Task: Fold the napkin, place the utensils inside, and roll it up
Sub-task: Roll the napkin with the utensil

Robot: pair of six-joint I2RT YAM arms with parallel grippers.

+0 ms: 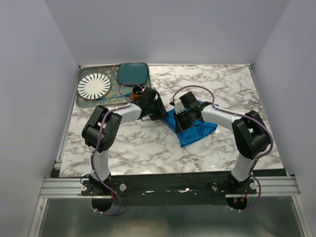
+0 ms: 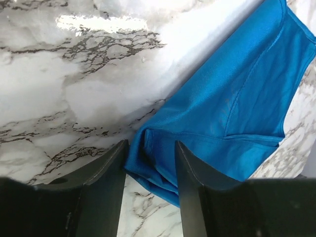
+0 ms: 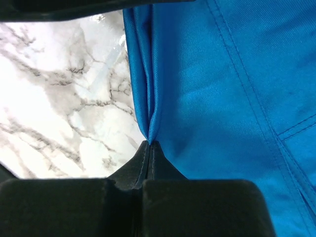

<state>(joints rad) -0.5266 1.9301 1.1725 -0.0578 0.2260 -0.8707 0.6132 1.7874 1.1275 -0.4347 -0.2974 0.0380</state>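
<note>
Loosely folded, bright blue napkin point(image 1: 196, 131) (stitched hems showing) lies rumpled.

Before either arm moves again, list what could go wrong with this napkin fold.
1. The right end effector is shut on only a thin pinched edge of the napkin; a pull could slip it free.
2. The left end effector stands open around the bunched corner, gripping nothing, so the cloth could slide across the marble table instead of folding.
3. The layers lie crooked, so a fold may come out uneven.
</note>
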